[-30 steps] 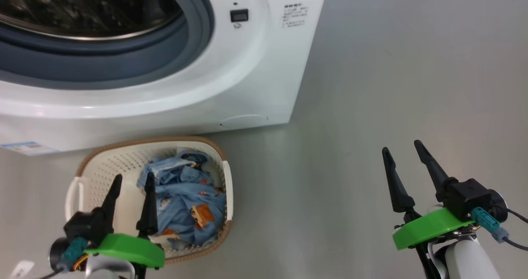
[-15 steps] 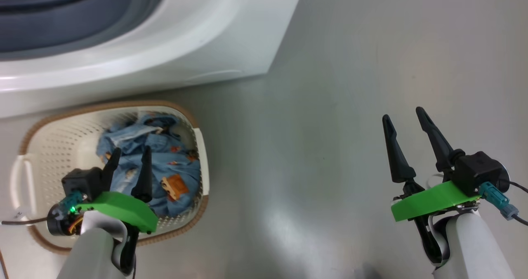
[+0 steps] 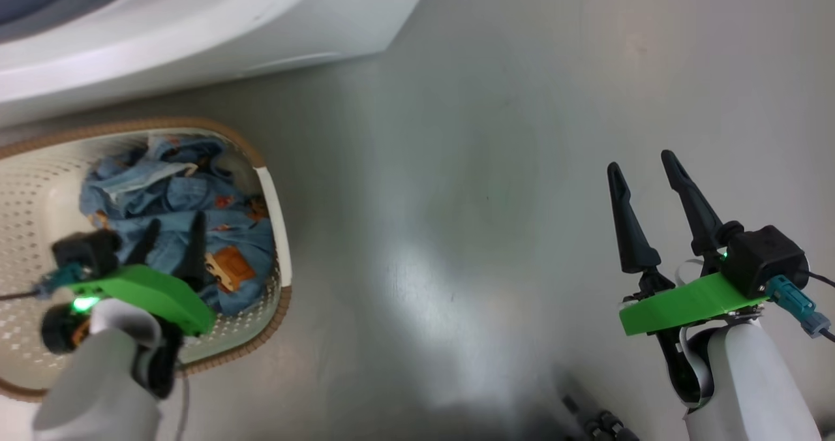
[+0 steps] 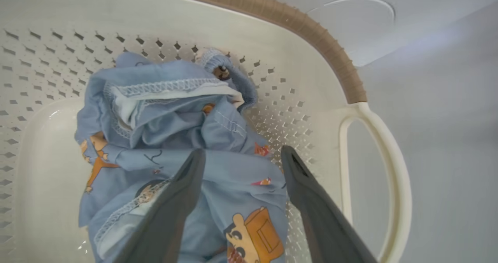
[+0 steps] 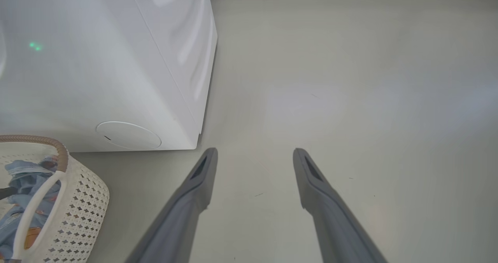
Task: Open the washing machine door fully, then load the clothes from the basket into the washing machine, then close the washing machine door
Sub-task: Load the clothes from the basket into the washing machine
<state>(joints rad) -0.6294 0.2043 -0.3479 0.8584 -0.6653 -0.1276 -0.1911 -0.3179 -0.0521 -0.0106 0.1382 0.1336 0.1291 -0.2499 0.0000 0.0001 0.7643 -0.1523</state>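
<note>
1. The washing machine (image 3: 196,30) is the biggest thing. Its white front fills the upper left of the head view.
2. The grey floor (image 3: 489,167) takes up the middle and right of that view.
3. The basket (image 3: 277,232) sits on the floor at the left of the head view, just below the washing machine. Its brown rim is near the machine. I cannot tell if they touch.
4. The clothes (image 4: 175,111) lie in a crumpled heap inside the basket. They are blue with orange pictures on them.
5. The pale left arm (image 3: 98,389) comes up from the lower left corner and leans over the basket. The left gripper (image 4: 242,151) points down into the basket. Its two dark fingers are wide apart and hold nothing. The tips are right over the blue heap. I cannot tell if they touch it.
6. The pale right arm (image 3: 750,376) is in the lower right corner. The right gripper (image 3: 639,160) is above bare floor, well apart from the basket. Its fingers point up the frame, spread wide, with nothing between them.
</note>
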